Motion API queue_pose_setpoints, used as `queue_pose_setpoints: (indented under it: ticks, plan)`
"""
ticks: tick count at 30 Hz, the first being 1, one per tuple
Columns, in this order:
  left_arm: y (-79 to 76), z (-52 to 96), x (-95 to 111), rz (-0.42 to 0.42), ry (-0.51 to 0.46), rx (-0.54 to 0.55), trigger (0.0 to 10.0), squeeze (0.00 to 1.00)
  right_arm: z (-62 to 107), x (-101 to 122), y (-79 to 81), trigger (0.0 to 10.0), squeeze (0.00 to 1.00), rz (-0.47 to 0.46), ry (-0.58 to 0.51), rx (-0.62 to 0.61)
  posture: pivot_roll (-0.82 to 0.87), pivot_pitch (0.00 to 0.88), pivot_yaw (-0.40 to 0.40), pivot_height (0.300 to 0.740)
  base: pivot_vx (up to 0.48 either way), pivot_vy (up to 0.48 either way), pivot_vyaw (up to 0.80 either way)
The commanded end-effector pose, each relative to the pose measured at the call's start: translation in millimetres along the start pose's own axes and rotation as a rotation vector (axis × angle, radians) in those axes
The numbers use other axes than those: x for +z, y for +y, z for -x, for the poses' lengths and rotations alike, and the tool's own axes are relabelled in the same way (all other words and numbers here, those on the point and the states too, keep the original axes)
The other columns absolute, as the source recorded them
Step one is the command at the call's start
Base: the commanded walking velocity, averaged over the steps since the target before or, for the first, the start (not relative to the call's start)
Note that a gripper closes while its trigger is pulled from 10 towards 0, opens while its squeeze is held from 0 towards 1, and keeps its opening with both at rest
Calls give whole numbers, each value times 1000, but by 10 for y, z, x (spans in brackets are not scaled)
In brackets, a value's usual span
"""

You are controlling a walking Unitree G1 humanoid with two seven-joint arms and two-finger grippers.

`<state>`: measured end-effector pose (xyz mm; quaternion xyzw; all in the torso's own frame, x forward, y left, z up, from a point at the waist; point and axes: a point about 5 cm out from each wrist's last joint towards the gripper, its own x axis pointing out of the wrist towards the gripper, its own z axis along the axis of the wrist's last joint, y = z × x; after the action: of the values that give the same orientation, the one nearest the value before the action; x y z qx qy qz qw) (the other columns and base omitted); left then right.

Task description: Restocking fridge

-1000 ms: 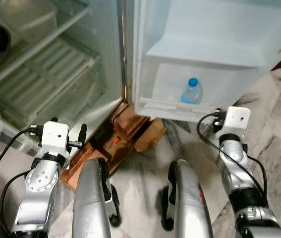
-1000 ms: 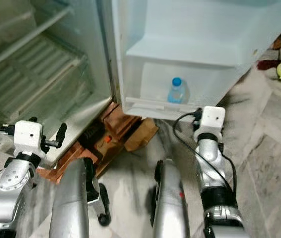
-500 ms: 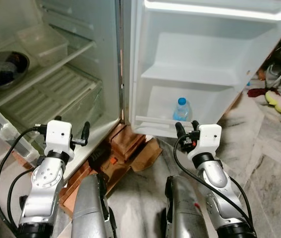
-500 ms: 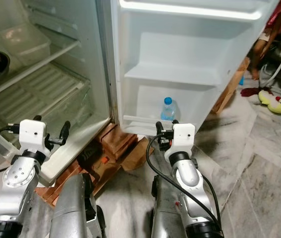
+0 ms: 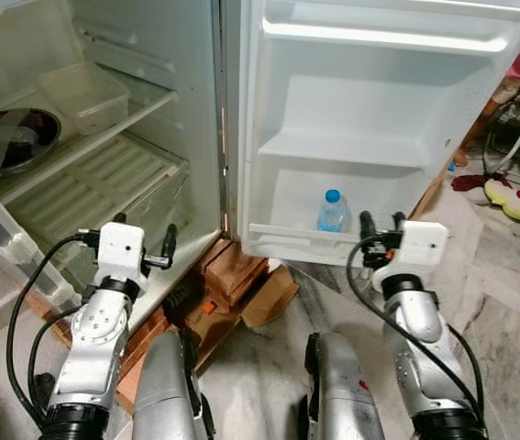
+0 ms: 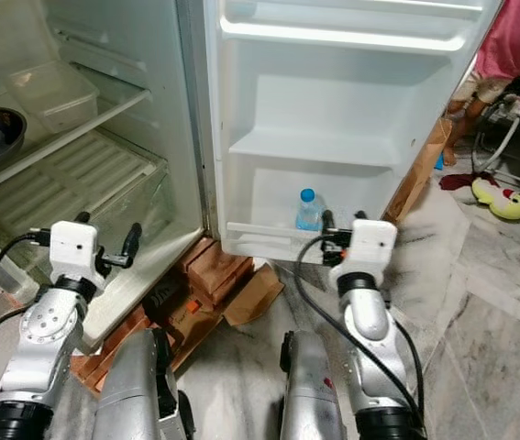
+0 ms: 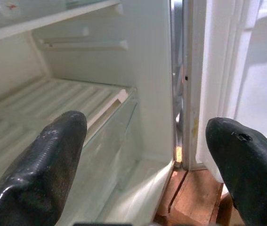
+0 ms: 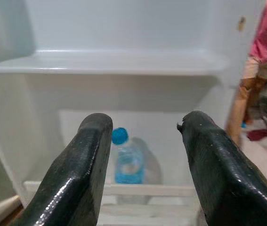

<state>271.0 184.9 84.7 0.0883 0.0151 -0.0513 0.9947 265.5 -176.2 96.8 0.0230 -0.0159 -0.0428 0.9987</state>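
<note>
A small clear water bottle (image 5: 332,212) with a blue cap stands upright in the lowest shelf of the open fridge door (image 5: 379,110). My right gripper (image 5: 381,227) is held open in front of that shelf, slightly right of the bottle and short of it. In the right wrist view the bottle (image 8: 129,162) sits between the two black fingers (image 8: 84,169), further off. My left gripper (image 5: 145,240) is open and empty, level with the fridge body's lower corner, beside the clear crisper drawer (image 5: 104,183).
On the fridge shelves are a clear plastic box (image 5: 85,87) and a dark bowl (image 5: 7,137). Wooden blocks and cardboard (image 5: 241,284) lie under the fridge. A person in pink (image 6: 516,46) stands at the far right near a yellow toy (image 5: 514,197). The floor is marble.
The camera has tilted up and now shows more of the fridge and door. Against the bottle, my right gripper has shifted to the right. Both grippers stay open.
</note>
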Motion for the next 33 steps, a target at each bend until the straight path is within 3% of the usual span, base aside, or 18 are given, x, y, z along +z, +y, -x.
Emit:
queue_pose_setpoints:
  ticks: [1, 17, 26, 27, 28, 29, 33]
  plan:
    - [-28, 6, -14, -7, -2, -5, 10000, 0, -1, 53, -29, 10000, 0, -2, -24, -16, -6, 0, -12, 644, 0, 0, 0]
    - [-33, -14, -59, -5, 2, -3, 10000, 0, -35, 17, -71, 10000, 0, 9, -8, -25, -6, 0, -30, 739, 0, 0, 0]
    - [-84, -79, -43, -11, -5, -16, 10000, 0, -100, 42, -35, 10000, 0, 19, -9, -25, -15, 0, -27, 740, 0, 0, 0]
    - [-87, -83, -46, -13, -2, -16, 10000, 0, -100, 28, -51, 10000, 71, 5, 1, -38, -17, 0, -28, 740, 0, 0, 0]
    - [-87, -84, -46, -12, -2, -17, 10000, 0, -100, 24, -56, 10000, 71, 0, 5, -42, -17, 0, -28, 740, 0, 0, 0]
    - [-90, -84, -49, -10, -1, -18, 10000, 0, -94, 13, -59, 10000, 1000, -15, 10, -36, -19, 0, -29, 740, 0, 0, 0]
    - [-110, -82, -64, -5, 2, -26, 10000, 0, -70, -27, -94, 10000, 1000, -36, 33, -58, -22, 0, -29, 740, 0, 0, 0]
